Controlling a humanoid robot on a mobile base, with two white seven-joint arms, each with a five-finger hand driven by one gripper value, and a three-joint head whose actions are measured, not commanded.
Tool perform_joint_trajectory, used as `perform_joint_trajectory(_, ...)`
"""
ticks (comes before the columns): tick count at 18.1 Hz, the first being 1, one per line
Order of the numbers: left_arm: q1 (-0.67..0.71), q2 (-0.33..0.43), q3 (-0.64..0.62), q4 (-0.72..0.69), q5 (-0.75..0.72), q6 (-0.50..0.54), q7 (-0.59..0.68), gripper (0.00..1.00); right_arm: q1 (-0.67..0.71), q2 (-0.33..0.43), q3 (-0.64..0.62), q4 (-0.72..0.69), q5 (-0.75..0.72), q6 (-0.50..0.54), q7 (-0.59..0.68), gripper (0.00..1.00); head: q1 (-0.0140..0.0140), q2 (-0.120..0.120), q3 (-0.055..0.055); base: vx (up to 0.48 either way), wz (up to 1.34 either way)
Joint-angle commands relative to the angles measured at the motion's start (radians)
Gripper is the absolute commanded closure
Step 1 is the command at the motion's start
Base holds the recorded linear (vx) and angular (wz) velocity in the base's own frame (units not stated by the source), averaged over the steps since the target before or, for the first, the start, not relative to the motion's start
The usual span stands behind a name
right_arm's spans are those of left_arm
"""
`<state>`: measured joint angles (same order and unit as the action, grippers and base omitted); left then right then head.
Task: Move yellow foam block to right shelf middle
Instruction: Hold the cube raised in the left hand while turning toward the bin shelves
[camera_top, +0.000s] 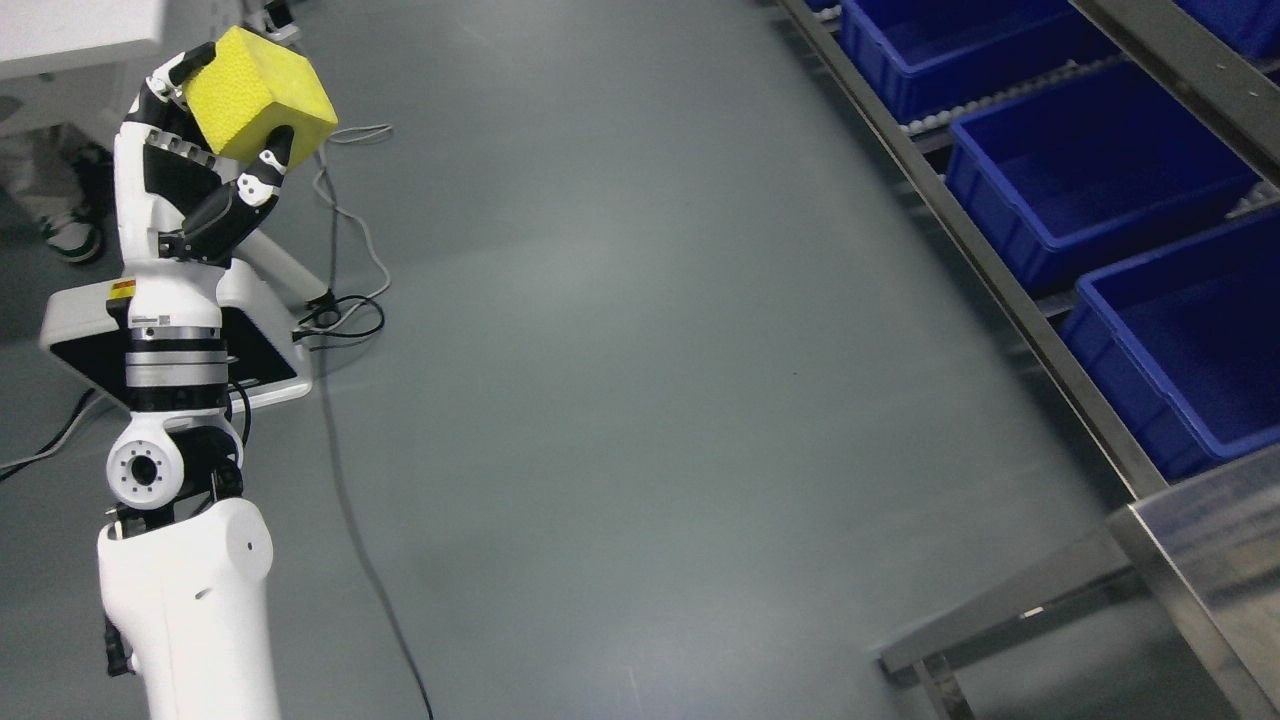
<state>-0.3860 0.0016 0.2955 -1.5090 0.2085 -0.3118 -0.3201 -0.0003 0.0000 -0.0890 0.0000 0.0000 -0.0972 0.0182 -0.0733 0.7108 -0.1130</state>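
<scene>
A yellow foam block (258, 93) is held up at the upper left of the head view. My left hand (215, 150) is shut on it, with fingers (268, 172) curled around its lower and left sides. The left arm rises from the lower left. The shelf (1000, 280) runs along the right side, far from the block, with a wide stretch of grey floor between. The right arm does not show.
Several blue bins (1090, 170) sit in the shelf's rows on the right. A metal table corner (1200, 560) is at the lower right. Cables (345, 300) trail on the floor near a white base unit (270, 350). A person's shoe (70, 235) shows at the far left.
</scene>
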Motion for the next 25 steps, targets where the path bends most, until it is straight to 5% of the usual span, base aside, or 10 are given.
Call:
perform_joint_trajectory(1,0.022,0.016,-0.024,-0.005,-0.001,-0.004,0.001,0.65,-0.001,-0.017,0.0,-0.017,0.0,0.001,0.0,0.0,0.0,0.0,0.0,0.051,0.72)
perform_joint_trajectory(25,-0.01,0.016,-0.05,0.084,-0.003,0.01,0.001,0.65,-0.003,-0.017,0.0,-0.017,0.0,0.001,0.0,0.0,0.0,0.0,0.0,0.023,0.11)
